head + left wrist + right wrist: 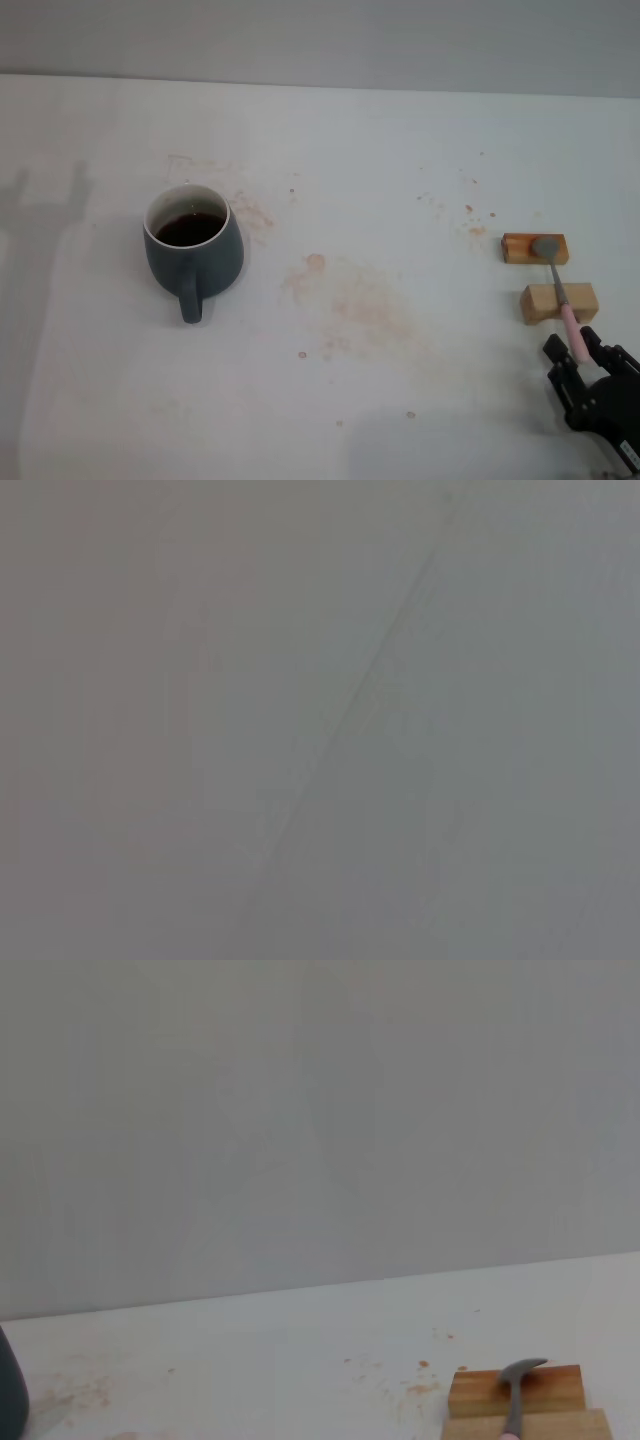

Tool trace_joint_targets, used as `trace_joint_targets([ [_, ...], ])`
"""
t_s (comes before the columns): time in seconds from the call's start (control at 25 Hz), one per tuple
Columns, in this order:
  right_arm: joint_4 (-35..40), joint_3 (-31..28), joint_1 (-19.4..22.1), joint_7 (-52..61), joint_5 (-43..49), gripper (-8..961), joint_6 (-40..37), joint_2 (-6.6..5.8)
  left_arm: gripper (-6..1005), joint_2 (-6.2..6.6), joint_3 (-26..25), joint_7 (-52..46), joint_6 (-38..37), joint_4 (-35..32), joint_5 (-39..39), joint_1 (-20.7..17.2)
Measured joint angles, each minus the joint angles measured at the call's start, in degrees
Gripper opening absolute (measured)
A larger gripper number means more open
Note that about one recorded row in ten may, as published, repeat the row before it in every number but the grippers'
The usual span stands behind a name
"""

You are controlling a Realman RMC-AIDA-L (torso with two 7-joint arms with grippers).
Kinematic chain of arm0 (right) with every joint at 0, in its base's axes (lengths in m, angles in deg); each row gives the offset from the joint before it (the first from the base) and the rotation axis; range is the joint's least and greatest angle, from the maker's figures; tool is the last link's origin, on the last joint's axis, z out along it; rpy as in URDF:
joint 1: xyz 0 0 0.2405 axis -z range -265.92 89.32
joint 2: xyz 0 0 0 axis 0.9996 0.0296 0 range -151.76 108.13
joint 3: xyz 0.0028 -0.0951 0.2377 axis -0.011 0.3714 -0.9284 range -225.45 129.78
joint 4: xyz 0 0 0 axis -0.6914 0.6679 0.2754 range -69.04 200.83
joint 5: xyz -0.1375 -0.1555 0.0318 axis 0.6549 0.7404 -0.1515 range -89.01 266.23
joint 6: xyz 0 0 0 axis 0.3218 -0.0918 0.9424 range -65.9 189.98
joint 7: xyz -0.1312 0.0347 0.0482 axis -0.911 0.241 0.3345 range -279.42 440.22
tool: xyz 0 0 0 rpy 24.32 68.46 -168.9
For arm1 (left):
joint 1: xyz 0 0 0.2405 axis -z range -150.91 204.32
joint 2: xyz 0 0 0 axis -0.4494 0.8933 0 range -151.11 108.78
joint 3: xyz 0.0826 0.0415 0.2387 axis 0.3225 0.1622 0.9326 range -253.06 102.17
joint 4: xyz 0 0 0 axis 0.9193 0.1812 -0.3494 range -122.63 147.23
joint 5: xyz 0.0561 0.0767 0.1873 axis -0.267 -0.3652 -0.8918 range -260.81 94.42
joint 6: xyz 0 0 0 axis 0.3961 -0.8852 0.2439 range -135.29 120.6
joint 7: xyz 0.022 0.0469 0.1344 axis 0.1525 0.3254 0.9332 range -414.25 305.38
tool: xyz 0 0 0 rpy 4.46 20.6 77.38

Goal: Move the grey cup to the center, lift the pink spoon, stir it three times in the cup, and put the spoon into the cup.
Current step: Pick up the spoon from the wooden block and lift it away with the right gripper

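Note:
The grey cup (pixel 195 255) stands upright on the left of the white table, its handle toward me and dark liquid inside. A sliver of the cup shows in the right wrist view (pixel 10 1392). The pink spoon (pixel 557 283) lies across two wooden blocks at the right, bowl on the far block, pink handle pointing toward me. It also shows in the right wrist view (pixel 517 1395). My right gripper (pixel 573 346) is low at the near right, open, with a finger on each side of the handle's tip. My left gripper is out of view.
The far wooden block (pixel 518 249) is darker, and the near block (pixel 540 303) is paler. Brownish stains (pixel 350 300) mark the table's middle. The table's far edge meets a grey wall (pixel 320 40). The left wrist view shows only a blank grey surface.

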Motion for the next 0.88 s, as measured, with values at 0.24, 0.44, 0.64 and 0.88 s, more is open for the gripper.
trace_joint_targets([
  [0.24, 0.02, 0.0, 0.0, 0.0, 0.0, 382, 0.01, -0.07, 827, -0.03, 0.0, 0.0, 0.02, -0.01, -0.03, -0.1],
  [0.44, 0.07, -0.27, 0.06, 0.0, 0.0, 297, 0.06, -0.09, 827, -0.07, 0.0, -0.06, 0.02, 0.08, 0.02, -0.18],
  [0.64, 0.13, -0.48, 0.22, 0.0, -0.06, 292, 0.07, -0.09, 827, -0.09, 0.0, -0.07, 0.02, 0.07, 0.01, -0.18],
  [0.88, 0.21, -0.62, 0.27, 0.0, -0.13, 285, 0.08, -0.09, 827, -0.09, 0.0, -0.09, 0.02, -0.04, 0.12, -0.17],
])
